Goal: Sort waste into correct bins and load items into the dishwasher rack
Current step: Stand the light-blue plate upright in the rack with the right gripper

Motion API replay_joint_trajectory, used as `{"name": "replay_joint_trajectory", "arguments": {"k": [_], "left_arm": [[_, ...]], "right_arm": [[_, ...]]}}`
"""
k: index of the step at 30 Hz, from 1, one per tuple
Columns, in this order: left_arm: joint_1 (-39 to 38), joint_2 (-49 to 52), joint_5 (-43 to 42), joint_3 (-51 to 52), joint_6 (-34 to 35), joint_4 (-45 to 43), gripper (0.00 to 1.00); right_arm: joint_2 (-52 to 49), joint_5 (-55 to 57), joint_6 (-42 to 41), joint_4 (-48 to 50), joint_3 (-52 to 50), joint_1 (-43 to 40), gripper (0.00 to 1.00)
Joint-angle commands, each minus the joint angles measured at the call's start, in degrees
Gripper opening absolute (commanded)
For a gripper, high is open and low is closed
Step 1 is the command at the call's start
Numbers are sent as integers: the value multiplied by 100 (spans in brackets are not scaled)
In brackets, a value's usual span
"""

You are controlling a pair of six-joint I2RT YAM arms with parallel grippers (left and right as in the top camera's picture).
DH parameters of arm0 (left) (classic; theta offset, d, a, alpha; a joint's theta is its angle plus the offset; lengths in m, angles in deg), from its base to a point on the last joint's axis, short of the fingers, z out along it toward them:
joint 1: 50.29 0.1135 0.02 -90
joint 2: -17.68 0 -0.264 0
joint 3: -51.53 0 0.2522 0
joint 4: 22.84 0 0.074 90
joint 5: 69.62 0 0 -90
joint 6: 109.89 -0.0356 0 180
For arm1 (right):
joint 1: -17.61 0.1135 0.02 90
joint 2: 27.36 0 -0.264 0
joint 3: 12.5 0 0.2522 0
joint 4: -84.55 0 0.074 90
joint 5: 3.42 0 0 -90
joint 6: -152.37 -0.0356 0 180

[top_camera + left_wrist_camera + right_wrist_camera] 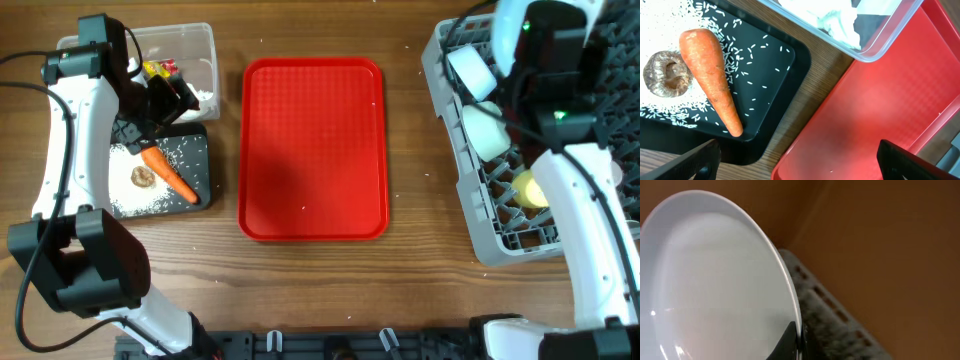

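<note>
Pale blue plate (715, 280) being pinched over the dishwasher rack (458, 150).
A slip is being risked by the right gripper's (792, 342) rim-only clamp; the left gripper (800, 162) is being held open above the carrot (710, 75).

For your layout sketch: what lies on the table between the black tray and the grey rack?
The flat red serving tray, seen in the overhead view.

carrot (712, 75), brown lump (666, 74), rice (670, 15) on black tray (777, 95) | tissue (837, 20) in clear tub (880, 45) | red tray (880, 110) beside | left gripper (800, 162) jaws apart
</note>
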Motion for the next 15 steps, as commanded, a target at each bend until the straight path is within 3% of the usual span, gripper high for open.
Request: {"name": "replay_joint_trajectory", "arguments": {"k": [1,5,10,15], "left_arm": [[11,-50,-50,4,-28,-2,100],[11,-50,-50,4,-28,-2,100],[11,-50,-50,4,-28,-2,100],[11,-50,-50,4,-28,-2,100]], "right_arm": [[-382,278,879,334,48,-693,4],[-1023,-846,1956,1141,48,-1482,5],[-1707,-1797,3217,1926,48,-1679,5],[-2052,-2358,3250,1987,48,-1676,4]]}}
